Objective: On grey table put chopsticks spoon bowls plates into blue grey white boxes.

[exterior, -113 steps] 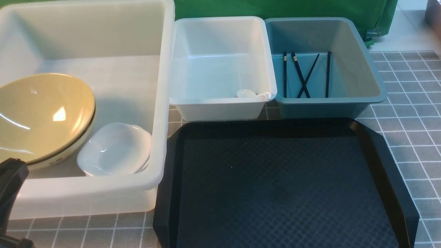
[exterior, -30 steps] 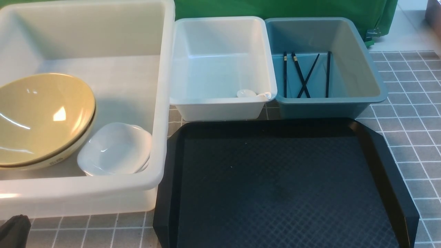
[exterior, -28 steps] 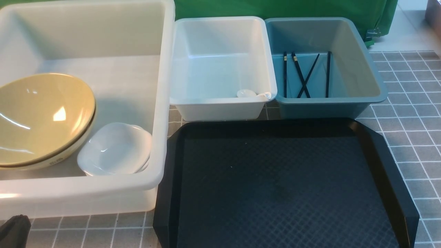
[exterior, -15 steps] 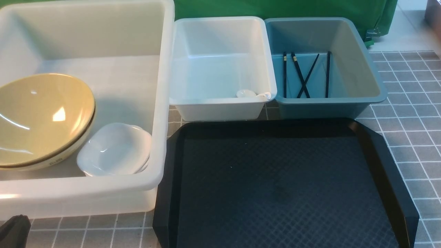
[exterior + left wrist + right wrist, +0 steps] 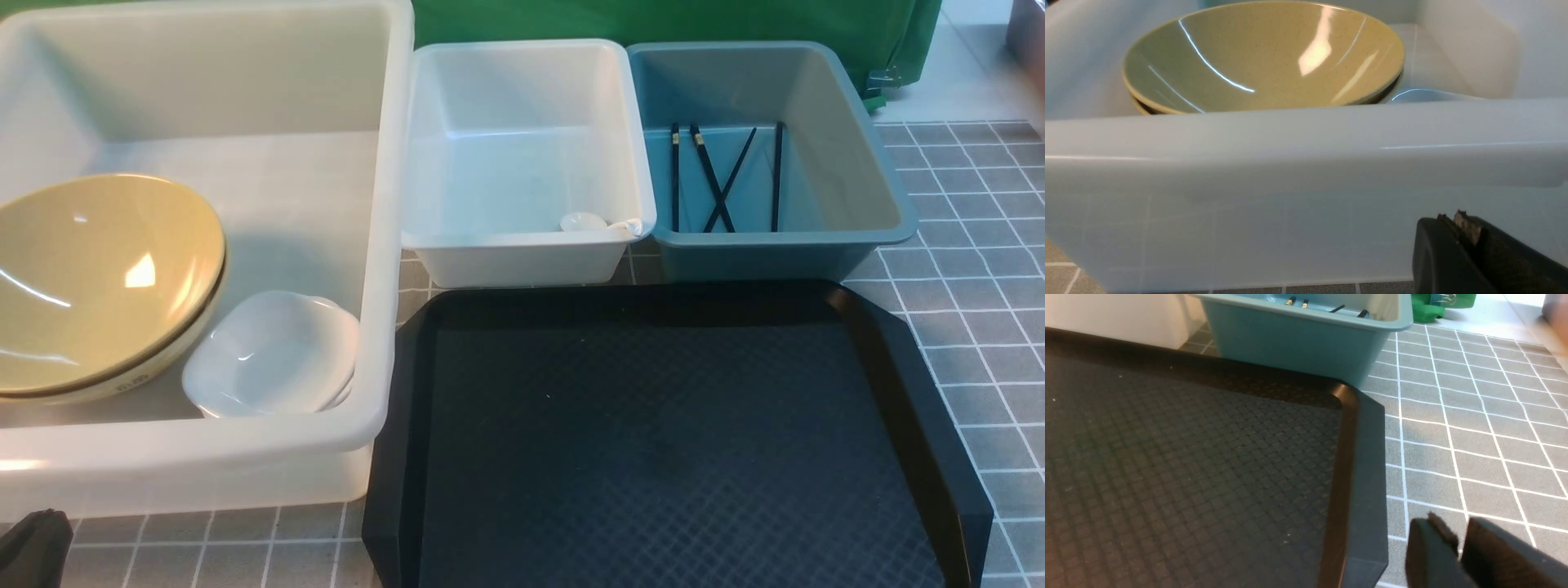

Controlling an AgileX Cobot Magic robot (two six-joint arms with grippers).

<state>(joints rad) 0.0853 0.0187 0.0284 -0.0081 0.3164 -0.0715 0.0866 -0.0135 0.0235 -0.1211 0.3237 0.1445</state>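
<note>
Grey tiled table (image 5: 963, 269) holds three tubs: yellow bowls (image 5: 98, 278) & white plates (image 5: 273, 351) in big whitish box (image 5: 384, 245), spoon (image 5: 592, 222) in white box (image 5: 531, 245), chopsticks (image 5: 718, 175) in blue box (image 5: 784, 245). Black tray (image 5: 669, 441) bare. Sorting looks finished; next prob just parking. Left gripper (image 5: 1457, 228) seems closed & right gripper (image 5: 1457, 539) part open, hold nothing

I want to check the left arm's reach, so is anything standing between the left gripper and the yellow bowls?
Yes. The near wall of the large translucent box stands between the left gripper and the bowls; the gripper sits low outside it.
</note>
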